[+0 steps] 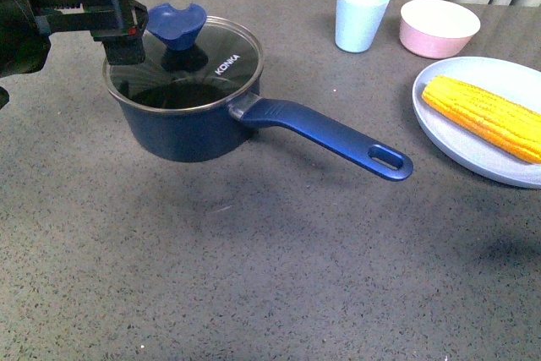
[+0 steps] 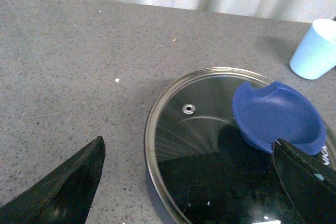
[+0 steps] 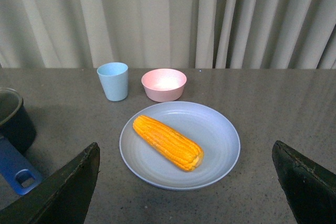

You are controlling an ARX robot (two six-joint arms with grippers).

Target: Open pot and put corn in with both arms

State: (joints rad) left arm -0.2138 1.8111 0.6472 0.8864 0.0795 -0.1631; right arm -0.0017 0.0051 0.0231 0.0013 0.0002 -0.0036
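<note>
The pot [image 1: 190, 120] sits left of centre on the grey table [image 1: 279, 268], its glass lid [image 1: 221, 63] on top. Its long handle [image 1: 338, 137] points right and slightly toward the robot, with the oval-holed end aimed at the plate [image 1: 473, 158].

The left gripper [image 1: 127, 31] hangs at the pot's left rim, just beside the blue knob [image 1: 177, 24]. In the left wrist view its fingers [image 2: 63, 192] are spread wide and hold nothing. One finger overlaps the knob's edge, and contact can't be called.

On the right, the corn [image 1: 486, 116] lies flat on the plate, well apart from the pot. Its long axis runs diagonally, the far end toward the blue cup [image 1: 362, 16] and pink bowl [image 1: 439, 27], the near end toward the robot's right.

The right gripper [image 3: 184, 195] hovers short of the plate, jaws wide apart and empty.
</note>
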